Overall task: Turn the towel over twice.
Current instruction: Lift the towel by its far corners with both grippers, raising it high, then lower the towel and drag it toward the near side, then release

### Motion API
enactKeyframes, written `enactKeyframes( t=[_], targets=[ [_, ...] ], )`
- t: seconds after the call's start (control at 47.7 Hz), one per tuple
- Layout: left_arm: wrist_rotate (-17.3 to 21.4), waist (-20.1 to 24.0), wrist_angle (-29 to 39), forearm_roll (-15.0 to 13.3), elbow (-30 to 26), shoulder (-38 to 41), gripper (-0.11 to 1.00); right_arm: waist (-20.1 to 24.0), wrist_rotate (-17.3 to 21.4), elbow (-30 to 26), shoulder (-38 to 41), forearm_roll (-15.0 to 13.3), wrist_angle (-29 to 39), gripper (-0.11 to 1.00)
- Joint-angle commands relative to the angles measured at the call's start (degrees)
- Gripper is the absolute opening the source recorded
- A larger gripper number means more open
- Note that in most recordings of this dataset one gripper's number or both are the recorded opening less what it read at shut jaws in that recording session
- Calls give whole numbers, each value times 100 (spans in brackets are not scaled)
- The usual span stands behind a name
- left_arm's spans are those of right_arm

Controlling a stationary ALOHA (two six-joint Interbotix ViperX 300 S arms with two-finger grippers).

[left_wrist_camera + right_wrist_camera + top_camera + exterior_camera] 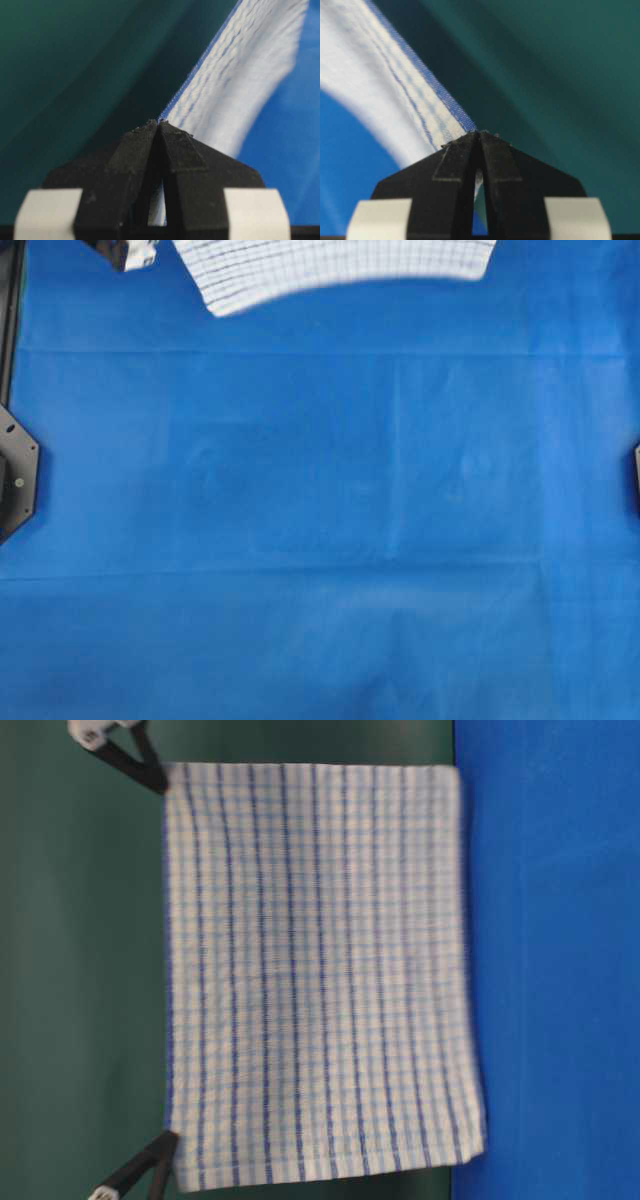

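The towel (320, 970), white with thin dark-blue stripes and pale blue checks, hangs spread flat in the air. It is held by its two upper corners, with black fingers (140, 765) pinching one and black fingers (145, 1170) the other. My left gripper (159, 122) is shut on one corner hem, and the towel (240, 65) runs away from it to the right. My right gripper (479, 132) is shut on the other corner, with the towel (385, 65) stretching off to the left. From overhead the towel (330, 265) shows at the far edge. Its lower hem is near the table; whether they touch, I cannot tell.
A plain blue sheet (320, 540) covers the table. Black arm bases stand at the left edge (15, 475) and the right edge (636, 475). A dark green backdrop (80, 970) is behind the hanging towel.
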Motion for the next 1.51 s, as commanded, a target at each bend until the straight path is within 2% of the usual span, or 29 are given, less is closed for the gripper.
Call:
enactKeyframes(
  t=[0.0,0.126,0.356,0.461,0.713,0.881,1.007,1.237,1.489],
  targets=[
    [-18,-264,44,0,70,-237,1,272,44,53,-246,18,211,4],
    [-9,-659,290,0,211,-431,1,703,255,325,-457,97,580,4],
    [-53,-1371,1090,-9,475,-527,1,1705,1037,1099,-765,79,1081,4],
    [-229,-1688,1266,-9,642,-475,1,2127,1345,1415,-835,88,1169,4],
    [-501,-2663,1283,-18,1318,-281,1,3190,2382,2180,-756,79,967,4],
    [-984,-3261,1160,-53,1740,-35,1,3735,3120,2584,-519,79,475,4],
    [-1512,-3612,932,-53,1960,255,1,4078,3516,2769,-237,88,97,4],
    [-2109,-4263,729,-53,1925,686,1,4711,4087,2742,404,88,-369,4],
    [-2461,-4649,659,-53,1863,949,1,5019,4271,2584,844,88,-510,4]
  ],
)
